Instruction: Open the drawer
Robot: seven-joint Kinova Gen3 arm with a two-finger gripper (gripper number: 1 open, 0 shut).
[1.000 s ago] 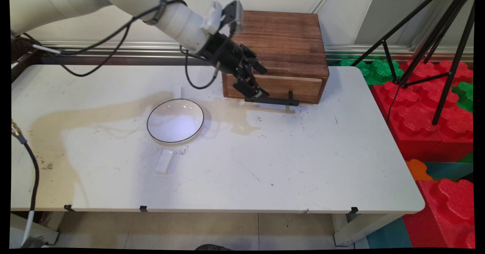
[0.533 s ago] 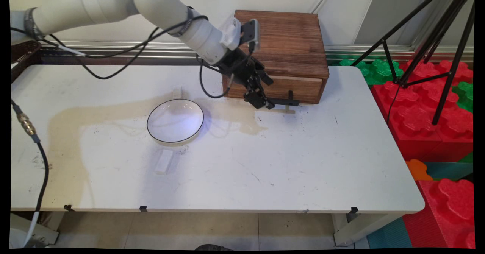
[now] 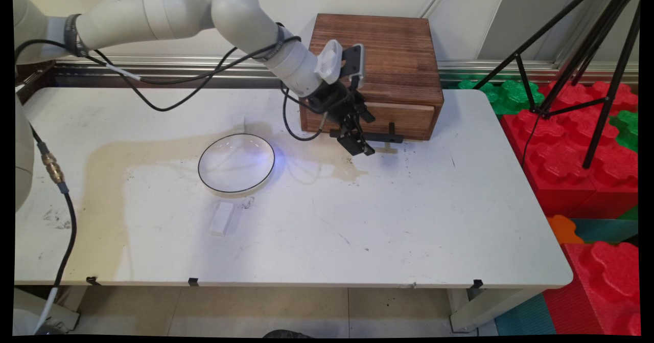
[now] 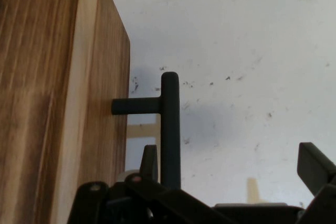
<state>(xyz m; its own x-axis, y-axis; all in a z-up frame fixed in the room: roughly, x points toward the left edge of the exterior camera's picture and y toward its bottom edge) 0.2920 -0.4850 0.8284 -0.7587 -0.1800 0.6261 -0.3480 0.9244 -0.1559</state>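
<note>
gripper (image 3: 361,146) wide open, holding nothing — straddling black drawer handle (image 4: 170,129) | handle bar juts from wooden drawer box (image 3: 388,67) front | centre bar between fingers (image 4: 315,166) before closing — keep square

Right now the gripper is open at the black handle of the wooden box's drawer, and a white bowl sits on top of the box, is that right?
Not quite: the main view shows the bowl on the table, left of the box. The open gripper is at the handle.
</note>
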